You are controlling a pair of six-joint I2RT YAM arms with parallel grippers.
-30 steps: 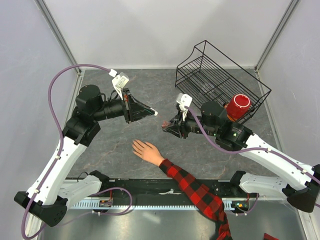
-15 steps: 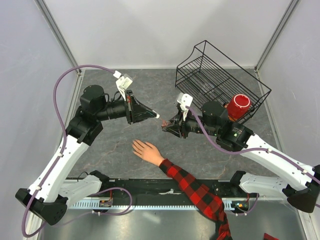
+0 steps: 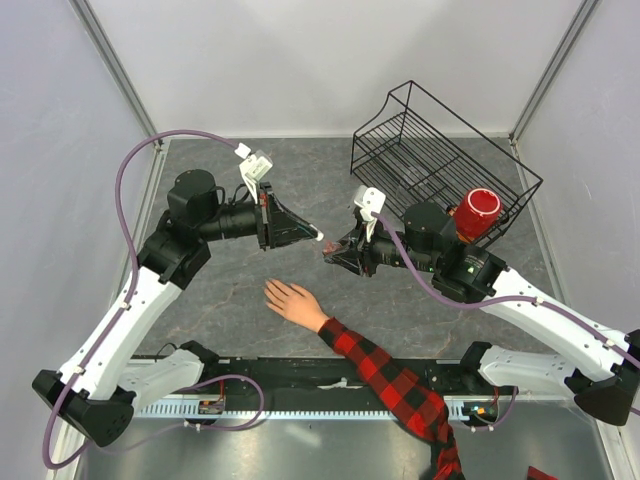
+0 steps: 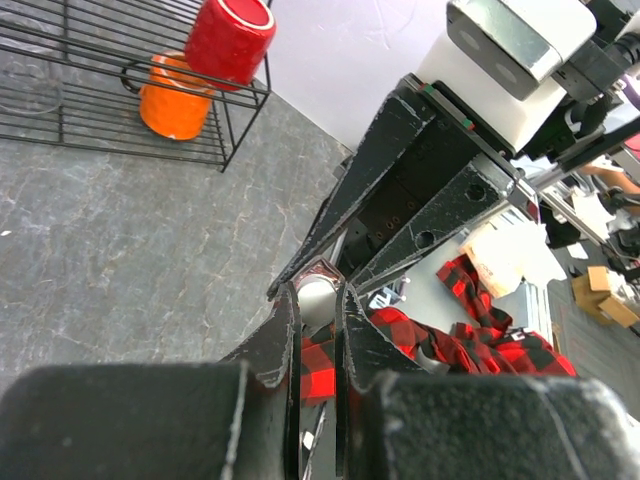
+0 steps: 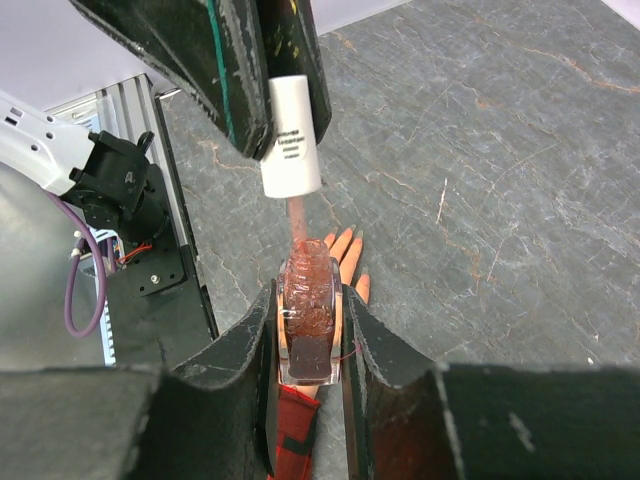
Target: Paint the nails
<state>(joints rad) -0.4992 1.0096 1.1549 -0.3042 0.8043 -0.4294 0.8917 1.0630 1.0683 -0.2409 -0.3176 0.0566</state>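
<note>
Grey marbled desk (image 3: 230, 200): left gripper (image 3: 317, 237), pinching the white cylindrical brush cap (image 5: 290, 135), has shifted right onto the small dark-red glass bottle (image 5: 307, 340) clamped in the right gripper (image 5: 308, 295). Looks like brush loading. The nails (image 3: 269, 290) on the pale spread hand (image 3: 290, 301) lie below on the desk, not yet reached.

Grey marbled table (image 3: 230, 290): black wire basket (image 3: 425, 165) far right; pale hand (image 3: 290, 300), plaid sleeve (image 3: 385, 378) near front edge.

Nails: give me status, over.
Right fingers shut on bottle. Left fingers shut on cap, brush at its mouth. Hand flat on table, nails not yet touched. Nothing blocking.
</note>
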